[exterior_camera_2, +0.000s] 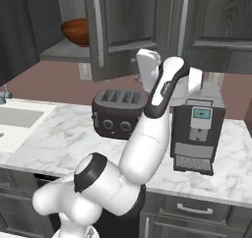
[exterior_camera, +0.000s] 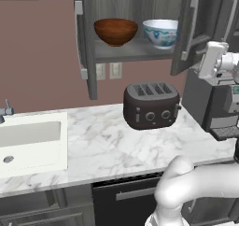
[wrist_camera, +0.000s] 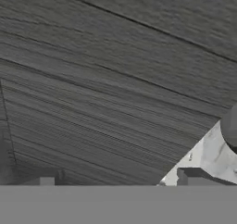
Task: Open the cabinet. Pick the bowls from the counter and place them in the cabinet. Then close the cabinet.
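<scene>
- Gripper (wrist_camera: pixel 118 181): jaws stand wide apart, nothing between them, pressed close against the dark wood-grain face of a cabinet door (exterior_camera: pixel 195 29).
- Marble counter (exterior_camera: pixel 107 145): carries a dark toaster (exterior_camera: pixel 151 104) and a coffee machine (exterior_camera_2: pixel 197 133); no bowls on it.
- Cabinet (exterior_camera: pixel 135 50): both doors ajar. Wooden bowl (exterior_camera: pixel 115 31) and patterned bowl (exterior_camera: pixel 161 33) sit on its shelf, near each other.
- Risk, judged: a push landing off-centre could slide off the door or swing it partway, leaving it ajar; the arm's elbow (exterior_camera_2: pixel 167 84) hangs near the coffee machine.
- Writing: none legible; the coffee machine's small display cannot be read.
</scene>
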